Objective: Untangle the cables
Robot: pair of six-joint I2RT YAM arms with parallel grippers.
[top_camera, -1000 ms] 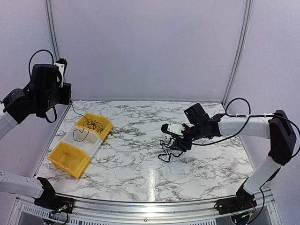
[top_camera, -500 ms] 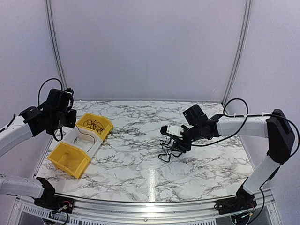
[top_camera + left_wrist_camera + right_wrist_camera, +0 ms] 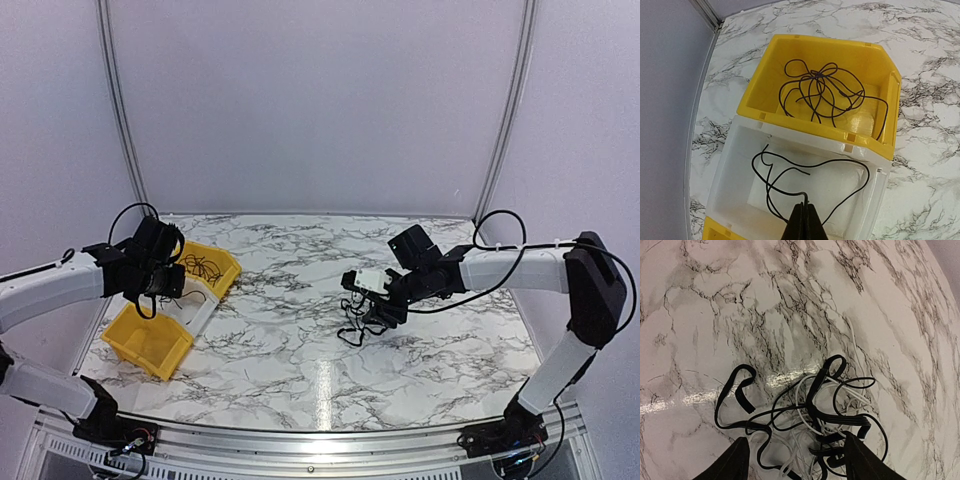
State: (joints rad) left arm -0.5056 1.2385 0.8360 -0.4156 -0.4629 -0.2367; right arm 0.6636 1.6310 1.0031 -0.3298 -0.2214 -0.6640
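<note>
Hovering at the left of the marbled surface (image 3: 300,370), my left fingers (image 3: 168,285) hang over a row of three bins: the far yellow bin (image 3: 225,262), the white bin (image 3: 203,305) and the near yellow bin (image 3: 150,345). My right fingers (image 3: 378,310) point down at mid-surface, just above the tangle of cables (image 3: 352,328).

From the left wrist, my left fingers (image 3: 802,222) are pressed together on the end of a single black cable (image 3: 790,162), whose loose loops lie in the white bin (image 3: 735,165). Just behind, the far yellow bin (image 3: 880,145) holds a knotted black cable (image 3: 820,90).

From the right wrist, my right fingers (image 3: 735,462) stand wide apart. Between their tips lies the near edge of the tangle of cables (image 3: 815,415), black and white strands heaped on the surface (image 3: 715,315).
</note>
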